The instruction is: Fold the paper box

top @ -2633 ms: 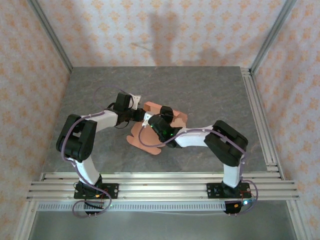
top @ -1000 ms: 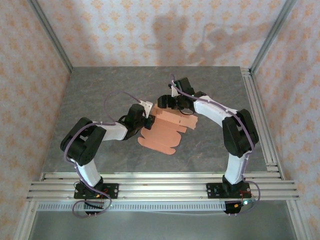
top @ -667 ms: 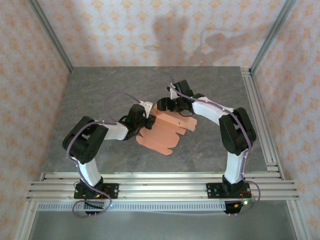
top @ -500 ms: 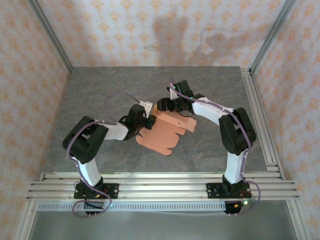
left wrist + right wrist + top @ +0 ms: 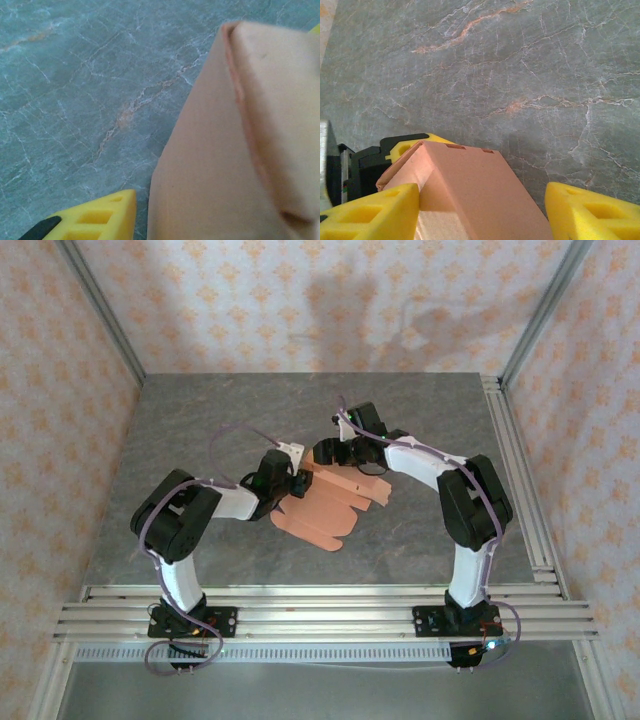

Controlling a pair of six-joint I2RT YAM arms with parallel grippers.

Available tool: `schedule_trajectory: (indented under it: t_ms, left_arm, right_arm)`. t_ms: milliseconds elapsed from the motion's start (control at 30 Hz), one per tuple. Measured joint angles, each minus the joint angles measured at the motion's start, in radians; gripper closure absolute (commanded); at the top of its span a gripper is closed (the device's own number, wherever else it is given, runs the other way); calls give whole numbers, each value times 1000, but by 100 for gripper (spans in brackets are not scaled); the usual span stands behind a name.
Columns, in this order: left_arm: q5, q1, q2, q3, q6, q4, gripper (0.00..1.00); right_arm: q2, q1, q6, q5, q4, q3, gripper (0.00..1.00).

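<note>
The box (image 5: 470,190) is matt, smooth salmon card. The table (image 5: 520,65) looks like dull, veined grey stone. The fingers (image 5: 580,210) are yellow moulded plastic. The rails (image 5: 320,605) are pale metal.

Robot test cell, aluminium rails (image 5: 320,605), patterned walls (image 5: 300,300)

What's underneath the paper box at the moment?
Grey marble table shows all round the paper box, so it rests there. Anything beneath the card, including its raised folded part, is covered.

Bright, even light (wrist views soft).
</note>
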Motion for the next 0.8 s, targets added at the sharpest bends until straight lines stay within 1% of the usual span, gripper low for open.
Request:
schedule_trajectory:
  t_ms: [300,667,800]
  left_arm:
    - [0,0,3,0,-16,5,68]
    - [0,0,3,-6,-45,22,66]
    - [0,0,2,-19,-58,26,66]
  right_arm:
    - [-1,1,-32,14,-1,-3,35]
    - [-17,39,-100,148,-16,0,34]
    - [-18,49,-110,172,-16,1,34]
